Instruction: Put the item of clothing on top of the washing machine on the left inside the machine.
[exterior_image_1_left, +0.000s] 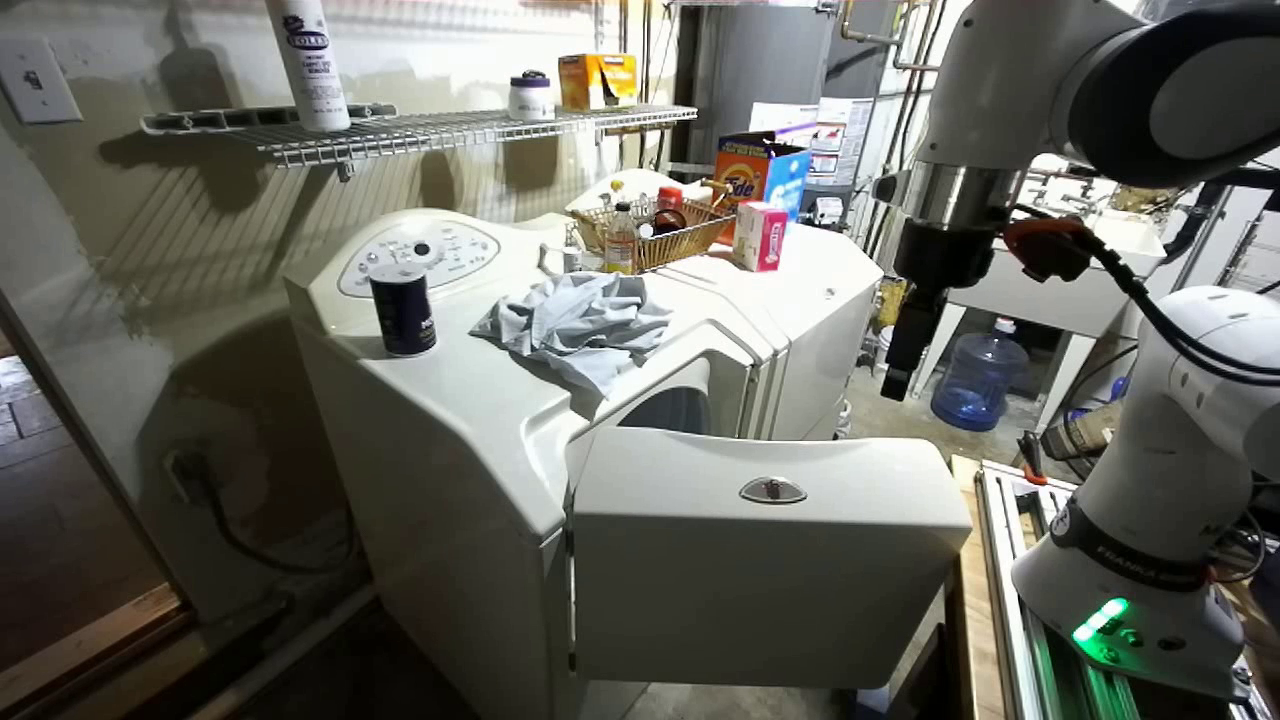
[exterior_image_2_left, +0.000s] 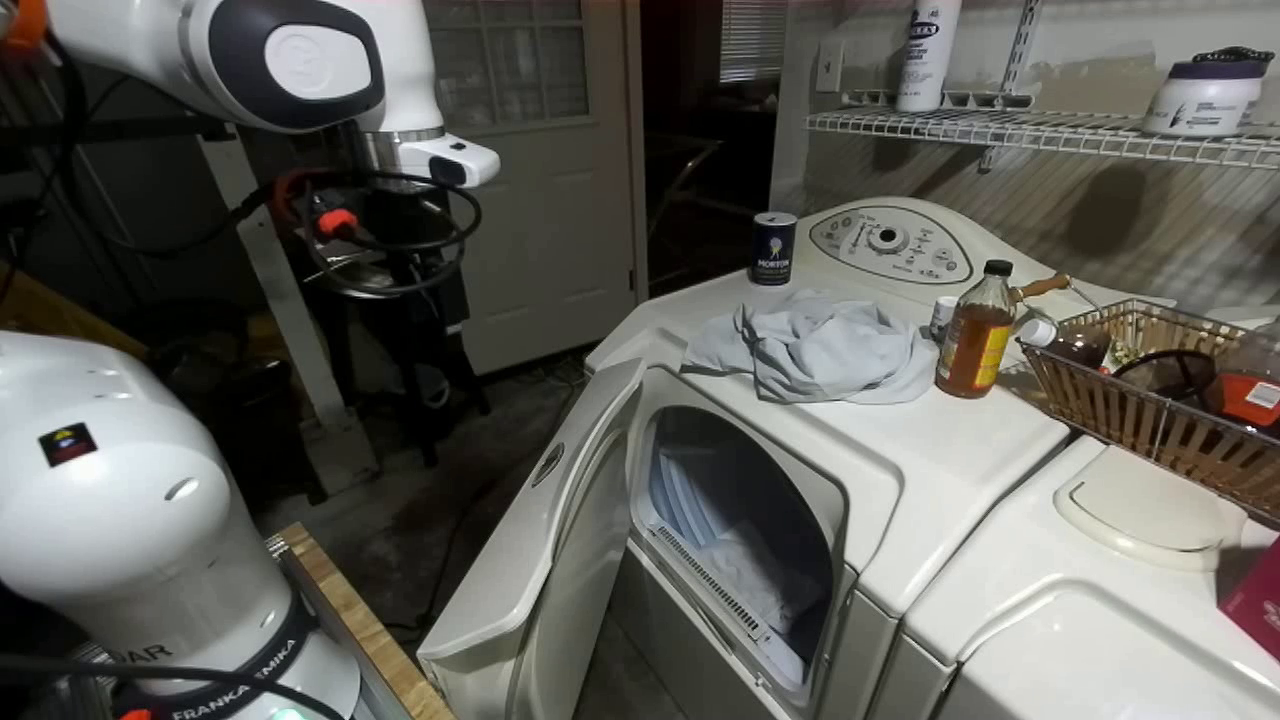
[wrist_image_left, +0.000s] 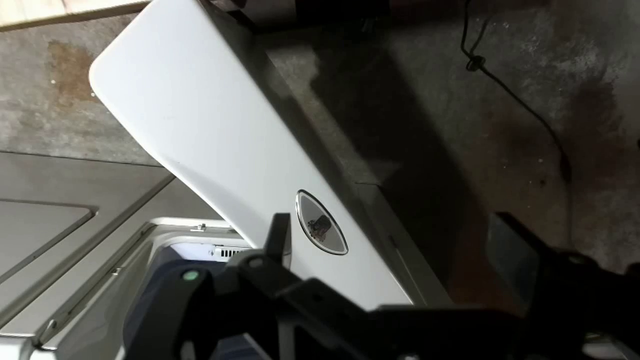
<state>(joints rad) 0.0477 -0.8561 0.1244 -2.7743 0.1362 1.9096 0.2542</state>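
The item of clothing is a crumpled pale grey-blue cloth (exterior_image_1_left: 580, 325) on top of the left washing machine (exterior_image_1_left: 450, 400). It also shows in an exterior view (exterior_image_2_left: 825, 350) behind the machine's opening (exterior_image_2_left: 740, 470). The machine's door (exterior_image_1_left: 770, 590) stands open, swung outward. Light-coloured fabric (exterior_image_2_left: 750, 570) lies inside the drum. My gripper (exterior_image_1_left: 897, 380) hangs in the air beyond the door, apart from the cloth, pointing down. In the wrist view my gripper (wrist_image_left: 395, 245) is open and empty above the door (wrist_image_left: 220, 120); the cloth is out of that view.
A dark salt canister (exterior_image_1_left: 405, 318) stands left of the cloth. A bottle of amber liquid (exterior_image_2_left: 973, 345) and a wicker basket (exterior_image_1_left: 690, 240) stand on its right. A Tide box (exterior_image_1_left: 742, 180) stands on the neighbouring machine (exterior_image_1_left: 830, 275). A wire shelf (exterior_image_1_left: 470, 135) hangs above.
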